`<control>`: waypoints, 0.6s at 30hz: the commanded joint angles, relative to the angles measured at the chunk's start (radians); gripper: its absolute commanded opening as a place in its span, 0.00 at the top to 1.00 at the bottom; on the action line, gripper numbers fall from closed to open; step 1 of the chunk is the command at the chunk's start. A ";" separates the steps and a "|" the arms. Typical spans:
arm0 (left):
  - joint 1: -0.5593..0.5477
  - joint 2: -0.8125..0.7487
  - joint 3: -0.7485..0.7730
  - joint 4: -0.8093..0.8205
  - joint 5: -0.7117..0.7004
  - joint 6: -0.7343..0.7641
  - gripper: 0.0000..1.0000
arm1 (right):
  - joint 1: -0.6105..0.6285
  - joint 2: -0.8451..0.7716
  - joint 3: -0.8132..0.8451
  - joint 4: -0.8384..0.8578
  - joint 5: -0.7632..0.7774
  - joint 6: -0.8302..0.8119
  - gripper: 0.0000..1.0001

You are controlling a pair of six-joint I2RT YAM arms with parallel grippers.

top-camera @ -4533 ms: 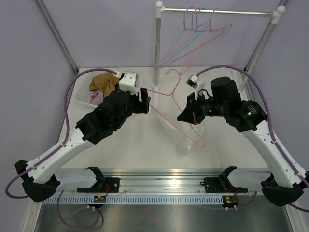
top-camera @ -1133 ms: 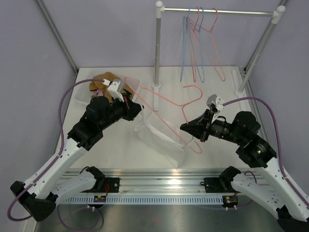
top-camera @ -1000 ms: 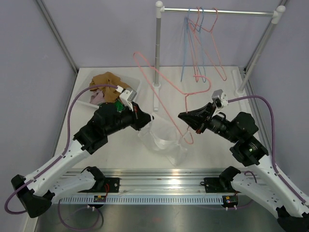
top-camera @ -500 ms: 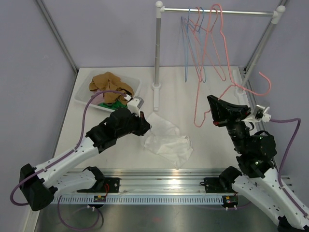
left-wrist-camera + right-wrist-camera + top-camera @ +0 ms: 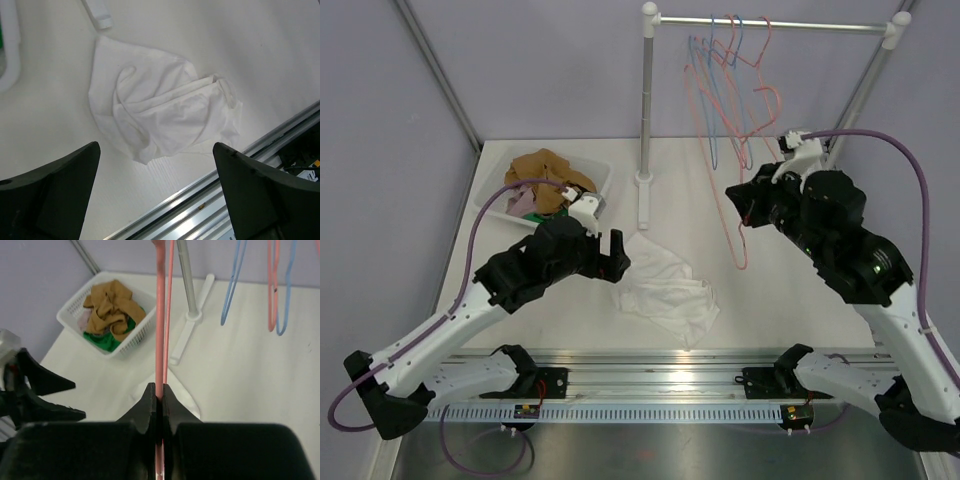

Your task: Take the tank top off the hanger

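The flat white surface (image 5: 775, 305) carries everything. At its far edge stands a metal clothes rail (image 5: 770, 24) with a thin upright post, and a few blue and pink wire hangers (image 5: 725, 48) hang from its bar. At the far left corner sits a white lattice plastic basket (image 5: 136, 334) piled with crumpled brown, green and pink cloth.

The white fabric tank top (image 5: 665, 290) lies crumpled on the surface near the front middle, just in front of the foot of the rail's post. It is off any hanger, and nothing touches it.

The thin pink wire hanger (image 5: 160, 315) is bare and held up in the air to the right of the tank top and well apart from it. Its upper part is in front of the hangers on the rail.

The right gripper (image 5: 159, 399) has its jaws clenched on the pink hanger's wire. The left gripper (image 5: 618, 255) hovers at the tank top's left edge, its jaws spread wide and empty, with the garment in view between them.
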 commanded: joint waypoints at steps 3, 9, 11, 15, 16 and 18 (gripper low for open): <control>-0.012 -0.087 0.100 -0.226 -0.141 0.022 0.01 | 0.004 0.160 0.155 -0.197 -0.020 0.015 1.00; -0.012 -0.213 0.071 -0.251 -0.190 0.082 0.01 | 0.006 0.435 0.414 -0.271 0.170 -0.043 1.00; -0.012 -0.266 0.023 -0.205 -0.184 0.090 0.01 | 0.003 0.500 0.486 -0.282 0.207 -0.066 1.00; -0.012 -0.297 -0.035 -0.165 -0.179 0.092 0.01 | -0.052 0.725 0.766 -0.358 0.196 -0.114 1.00; -0.012 -0.297 -0.038 -0.165 -0.179 0.093 0.01 | -0.071 0.767 0.823 -0.375 0.170 -0.117 1.00; -0.012 -0.296 -0.046 -0.168 -0.183 0.095 0.01 | -0.103 0.892 1.008 -0.428 0.130 -0.132 1.00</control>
